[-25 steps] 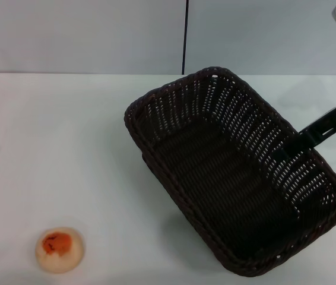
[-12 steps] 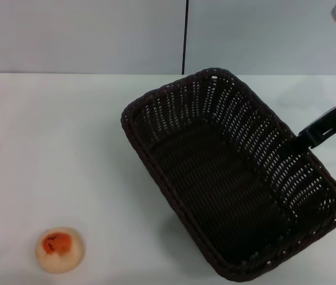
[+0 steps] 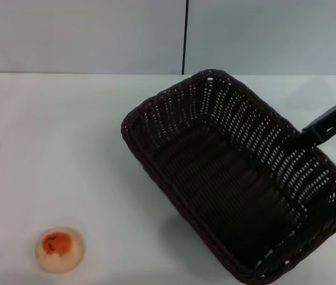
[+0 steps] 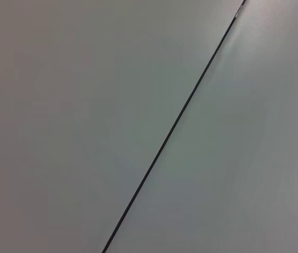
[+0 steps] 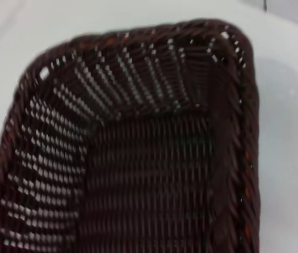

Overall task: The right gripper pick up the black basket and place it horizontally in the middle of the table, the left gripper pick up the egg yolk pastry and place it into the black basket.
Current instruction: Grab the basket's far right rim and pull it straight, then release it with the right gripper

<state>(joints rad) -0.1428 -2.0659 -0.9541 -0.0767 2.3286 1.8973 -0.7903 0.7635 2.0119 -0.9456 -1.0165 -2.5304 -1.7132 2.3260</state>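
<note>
Basket (image 3: 233, 178): big, dark and woven. It sits at the right side of the white tabletop (image 3: 55, 136), slanted, with one short end toward 11 o'clock and the other toward 5 o'clock.
What changed: a second ago the 5 o'clock corner sat a bit higher in the head view. Now it has slid down and out toward the right edge. The 11 o'clock end has hardly moved.
What that means: the basket looks like it is being carried or turned. It is not yet flat across the middle, so the first step seems only partly done.
Right end effector (image 3: 301, 139): it comes in from 3 o'clock and meets the basket's long right wall, about halfway along. The fingers hide behind the weave. It seems to pinch the wall, since the basket moves with it.
Right wrist view: looks down into the basket and shows a short end wall, the floor and two rounded corners.
Pastry (image 3: 59, 250): small and round with an orange top, at 7 o'clock on the tabletop, well apart from the basket. It has not moved.
Left end effector: not seen. Its camera shows only a plain grey wall with a thin dark line.
</note>
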